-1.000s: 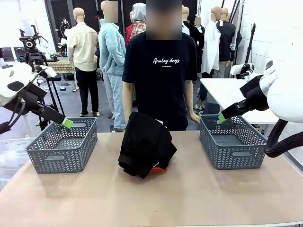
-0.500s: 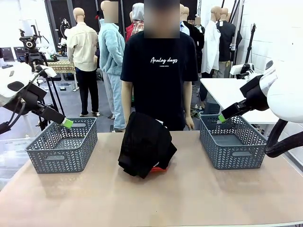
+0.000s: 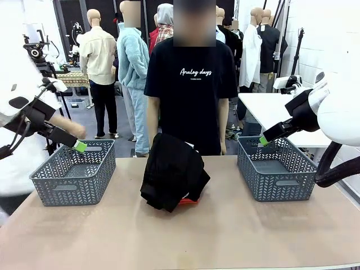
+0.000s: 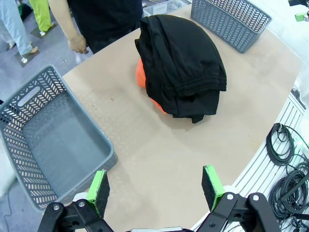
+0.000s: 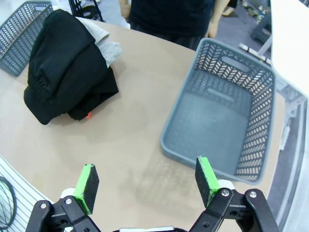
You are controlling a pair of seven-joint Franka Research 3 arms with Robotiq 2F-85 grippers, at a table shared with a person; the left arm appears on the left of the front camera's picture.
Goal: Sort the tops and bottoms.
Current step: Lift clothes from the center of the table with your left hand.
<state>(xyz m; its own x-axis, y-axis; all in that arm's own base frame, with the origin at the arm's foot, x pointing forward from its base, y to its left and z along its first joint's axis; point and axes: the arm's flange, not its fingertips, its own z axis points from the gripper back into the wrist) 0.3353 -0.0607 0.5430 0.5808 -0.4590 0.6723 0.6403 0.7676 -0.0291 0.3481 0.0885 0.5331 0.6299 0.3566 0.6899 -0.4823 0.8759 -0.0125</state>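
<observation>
Black bottoms (image 3: 171, 177) bury the tops (image 4: 141, 77), leaving orange and grey slivers.

We find bare table (image 3: 236, 236) open along the whole near edge and in two lanes: one between the left basket (image 3: 73, 190) and the clothes heap (image 3: 169, 180), one between the heap and the right basket (image 3: 275, 190). The heap blocks the middle, with black bottoms (image 4: 186, 63) over an orange-red top (image 3: 190, 201) and a light grey top (image 5: 107, 42) at its far side. Both baskets are open from above with free insides, and only their walls stand in the way. A person in a black T-shirt (image 3: 191, 95) stands close behind the heap. Another person's hand (image 3: 76, 131) hangs just beside the left gripper (image 4: 154, 188), above the left basket's far rim.
</observation>
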